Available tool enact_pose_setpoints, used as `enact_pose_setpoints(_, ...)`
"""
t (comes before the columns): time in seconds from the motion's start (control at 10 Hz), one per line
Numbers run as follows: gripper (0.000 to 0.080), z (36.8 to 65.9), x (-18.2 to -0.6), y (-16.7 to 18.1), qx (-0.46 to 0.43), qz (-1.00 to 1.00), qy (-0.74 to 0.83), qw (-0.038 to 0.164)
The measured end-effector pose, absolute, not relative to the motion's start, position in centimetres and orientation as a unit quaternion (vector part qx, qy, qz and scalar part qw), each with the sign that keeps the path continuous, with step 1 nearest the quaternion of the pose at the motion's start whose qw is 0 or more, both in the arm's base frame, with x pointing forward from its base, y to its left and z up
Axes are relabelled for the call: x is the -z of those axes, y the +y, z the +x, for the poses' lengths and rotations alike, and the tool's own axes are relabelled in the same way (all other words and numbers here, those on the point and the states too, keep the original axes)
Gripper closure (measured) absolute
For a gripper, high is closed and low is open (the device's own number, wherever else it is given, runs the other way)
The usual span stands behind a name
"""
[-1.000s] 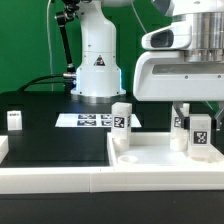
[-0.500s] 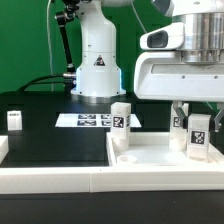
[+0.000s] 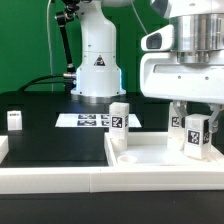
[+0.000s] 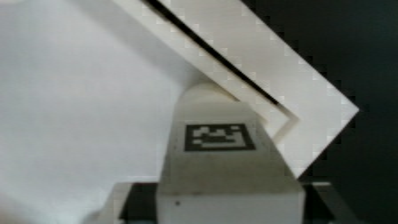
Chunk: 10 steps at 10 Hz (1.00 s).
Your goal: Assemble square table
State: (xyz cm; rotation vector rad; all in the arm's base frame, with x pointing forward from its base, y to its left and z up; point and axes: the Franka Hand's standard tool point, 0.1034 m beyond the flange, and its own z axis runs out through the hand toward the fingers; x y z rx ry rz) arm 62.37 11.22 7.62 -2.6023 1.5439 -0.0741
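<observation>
A: Looking at the exterior view, what is the end effector [image 3: 196,122] doing over the tray?
B: Its jaws stand narrow, clamped on one white leg [image 3: 197,137] with the tag facing the camera. The leg stands upright at the corner of the square table top [image 3: 150,158] on the exterior view's right, resting on the recessed floor.
A: Why upright, and why gripped near its upper end?
B: My guess is that the lower end must meet a socket in that corner, so the axis has to be vertical and the bottom free. The wrist view shows the same leg [image 4: 217,140] with the top's raised rim [image 4: 267,80] just beyond it.
A: And the other parts?
B: A second leg [image 3: 120,117] stands at the top's far corner on the exterior view's left, probably already seated. A third leg [image 3: 14,120] sits on the black table [image 3: 50,135], well apart. The marker board [image 3: 85,120] lies behind the top
</observation>
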Motion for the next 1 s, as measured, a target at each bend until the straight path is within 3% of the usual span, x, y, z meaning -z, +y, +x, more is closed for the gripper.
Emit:
enact_pose_setpoints(0.2, 0.0509, 62.51, -7.62, 11.24, 0.019, -0.806, 0.587, 0.069)
enact_pose_setpoints(1.0, 0.0509, 62.41, -7.53, 11.20, -0.016, -0.591, 0.803, 0.074)
